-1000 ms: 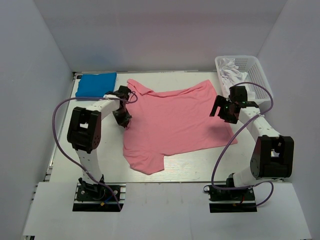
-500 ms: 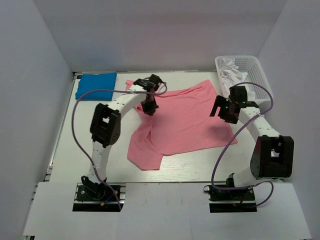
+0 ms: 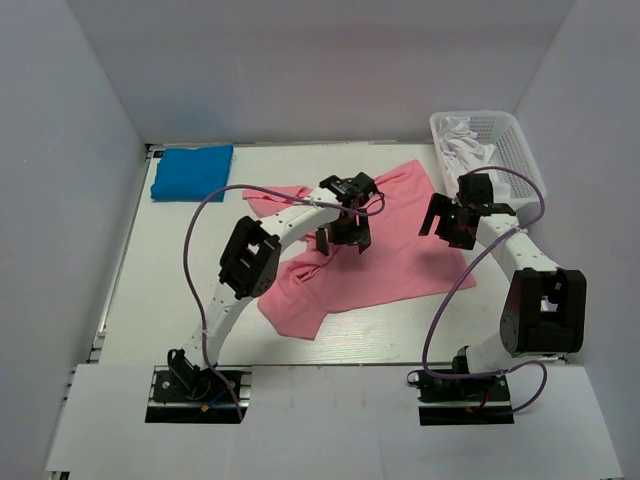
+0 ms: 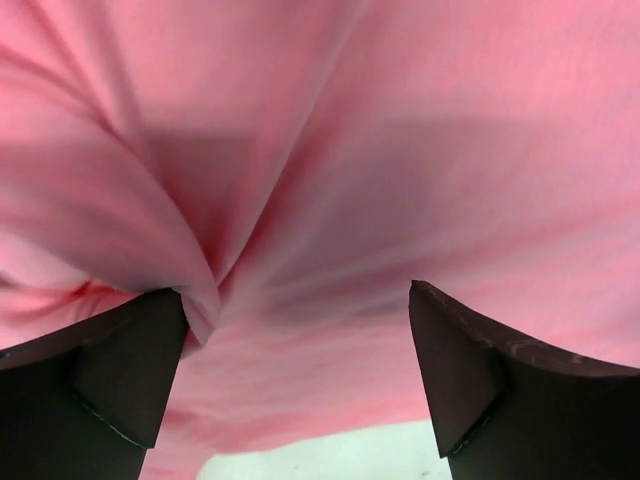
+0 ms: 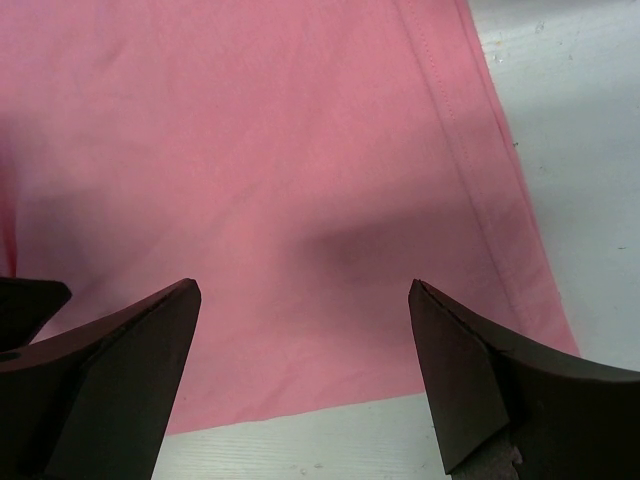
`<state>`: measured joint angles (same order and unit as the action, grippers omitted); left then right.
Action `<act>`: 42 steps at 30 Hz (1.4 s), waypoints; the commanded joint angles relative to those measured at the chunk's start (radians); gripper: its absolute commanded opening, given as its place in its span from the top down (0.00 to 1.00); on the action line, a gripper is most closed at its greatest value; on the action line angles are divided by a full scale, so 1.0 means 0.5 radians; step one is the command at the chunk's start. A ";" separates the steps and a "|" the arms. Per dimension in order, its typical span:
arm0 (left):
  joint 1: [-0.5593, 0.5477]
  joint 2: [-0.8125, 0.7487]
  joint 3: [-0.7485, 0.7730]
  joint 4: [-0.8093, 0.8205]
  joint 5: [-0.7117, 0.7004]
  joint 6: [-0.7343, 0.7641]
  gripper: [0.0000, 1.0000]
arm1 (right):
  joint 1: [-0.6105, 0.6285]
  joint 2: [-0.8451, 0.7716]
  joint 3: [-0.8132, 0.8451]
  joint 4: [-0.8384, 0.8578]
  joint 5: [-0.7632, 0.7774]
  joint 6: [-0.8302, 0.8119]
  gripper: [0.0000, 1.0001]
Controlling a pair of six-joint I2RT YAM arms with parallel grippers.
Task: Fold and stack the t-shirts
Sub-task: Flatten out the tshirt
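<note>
The table point(image 3: 380, 335) carries two t-shirts, one basket and two arms. The salmon-pink t-shirt point(image 3: 410, 255) is the reference item: it lies unfolded and rumpled at mid-table, its left portion bunched into ridges toward its centre. The left arm point(image 3: 250, 262) reaches from the shirt's near-left side in a long arc over the bunched portion, hiding part of the cloth. The right arm point(image 3: 535, 300) stands off the shirt's near-right corner and bends inward over its right hem. The white basket point(image 3: 512, 140) sits just past the shirt's far-right corner and holds white cloth point(image 3: 462, 140), number of pieces not determinable. The blue t-shirt point(image 3: 192, 170) lies as a folded rectangle a small gap from the pink shirt, past its far-left corner. The left gripper point(image 3: 342, 238) points down over the shirt's centre; the wrist view shows its fingers spread wide point(image 4: 297, 295), nothing clamped, one raised fold ending at the inner edge of one finger. The right gripper point(image 3: 447, 222) hangs over the shirt's right hem, fingers equally wide point(image 5: 305, 288), gripping nothing. Two purple cables point(image 3: 200, 215) loop alongside the arms, one per arm.
</note>
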<state>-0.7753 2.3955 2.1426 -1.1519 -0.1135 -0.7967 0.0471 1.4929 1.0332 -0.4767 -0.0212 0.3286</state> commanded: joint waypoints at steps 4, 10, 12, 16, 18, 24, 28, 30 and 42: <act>0.133 -0.529 -0.290 0.067 -0.138 0.026 0.01 | -0.002 -0.001 0.001 0.002 0.015 -0.031 0.10; 0.357 -0.658 -0.582 0.150 -0.199 0.026 0.06 | -0.005 0.005 0.014 -0.007 0.036 -0.041 0.10; 0.409 -0.658 -0.667 0.233 -0.178 0.044 0.17 | -0.002 0.021 0.020 -0.022 0.027 -0.050 0.10; 0.459 -0.658 -0.686 0.389 -0.046 0.145 0.36 | -0.005 0.054 0.038 -0.044 0.137 -0.053 0.10; 0.459 -0.640 -0.686 0.472 -0.046 0.173 0.36 | -0.002 0.082 0.060 -0.062 0.140 -0.056 0.10; 0.501 -0.554 -0.735 0.579 -0.046 0.216 0.40 | -0.002 0.140 0.087 -0.081 0.193 -0.053 0.10; 0.501 -0.514 -0.754 0.580 0.018 0.237 0.46 | -0.005 0.171 0.090 -0.090 0.226 -0.053 0.10; 0.501 -0.514 -0.772 0.552 0.018 0.237 0.48 | -0.005 0.171 0.093 -0.093 0.229 -0.056 0.10; 0.501 -0.594 -1.024 0.720 0.015 0.262 0.48 | -0.005 0.205 0.084 -0.081 0.202 -0.053 0.10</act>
<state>-0.5262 2.1304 1.6314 -0.8307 -0.1146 -0.6739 0.0463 1.5890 1.0397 -0.5209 0.0761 0.3092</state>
